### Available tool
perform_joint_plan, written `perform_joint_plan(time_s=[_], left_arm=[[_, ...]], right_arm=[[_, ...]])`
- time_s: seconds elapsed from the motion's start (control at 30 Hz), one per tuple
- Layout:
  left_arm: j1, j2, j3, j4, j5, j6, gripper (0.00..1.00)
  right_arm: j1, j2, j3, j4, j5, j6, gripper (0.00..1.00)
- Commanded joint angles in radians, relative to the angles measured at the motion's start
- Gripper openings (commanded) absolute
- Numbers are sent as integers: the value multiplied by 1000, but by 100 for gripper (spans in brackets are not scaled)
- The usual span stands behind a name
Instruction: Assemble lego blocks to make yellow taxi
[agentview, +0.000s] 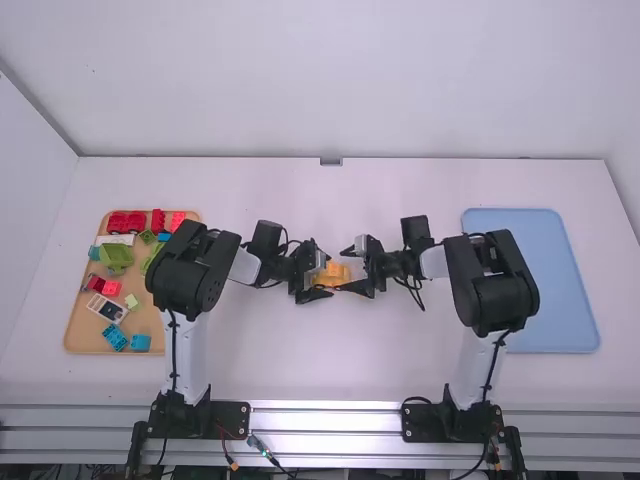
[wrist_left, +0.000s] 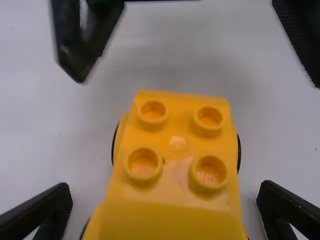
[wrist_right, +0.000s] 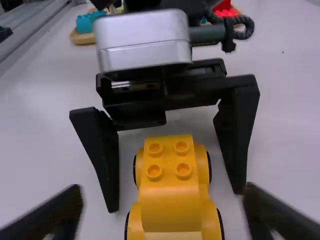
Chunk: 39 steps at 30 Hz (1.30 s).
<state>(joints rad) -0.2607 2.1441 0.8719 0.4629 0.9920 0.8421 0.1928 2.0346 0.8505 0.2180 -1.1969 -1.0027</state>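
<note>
A yellow toy car (agentview: 331, 275) with black wheels stands on the table between the two grippers. My left gripper (agentview: 312, 274) is at its left side and my right gripper (agentview: 360, 270) at its right. In the left wrist view the car's studded top (wrist_left: 175, 150) lies between the spread fingers of the left gripper (wrist_left: 165, 205), with gaps on both sides. The right wrist view has the car (wrist_right: 171, 185) standing between the right gripper's (wrist_right: 162, 212) wide-apart fingers. Neither gripper holds it.
At the far left a wooden tray (agentview: 75, 335) holds several loose blocks in red, green, blue and white. A blue tray (agentview: 560, 290) lies at the right. The two grippers are very near each other at the middle of the table (agentview: 330, 360).
</note>
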Motion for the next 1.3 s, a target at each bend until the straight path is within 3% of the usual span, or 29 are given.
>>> perform_joint_plan(time_s=[0.0,0.17,0.37,0.47,0.67,0.77,0.87,0.97,1.1,1.27], left_arm=[[0,-57,5,-72,-46,-48,99],[5,-212,5,-298,-101,95,99],[59,-442,5,-496,-156,98,99],[105,-517,5,-555,-153,98,99],[185,-605,5,-610,-151,98,99],[204,-616,5,-612,-151,98,99],[210,-616,5,-608,-152,98,99],[207,-616,5,-605,-152,97,99],[206,-616,5,-597,-176,97,99],[204,-616,4,-579,-232,98,99]], right_arm=[[13,20,-19,19,-3,-42,99],[63,28,-43,155,90,94,99],[130,102,-43,363,190,278,99],[129,138,-22,382,174,299,99],[135,172,34,323,167,300,95],[141,172,52,283,182,298,83],[147,171,74,246,181,296,62],[136,171,94,219,180,301,49],[93,157,140,165,182,355,49],[-53,-19,166,-162,202,177,49]])
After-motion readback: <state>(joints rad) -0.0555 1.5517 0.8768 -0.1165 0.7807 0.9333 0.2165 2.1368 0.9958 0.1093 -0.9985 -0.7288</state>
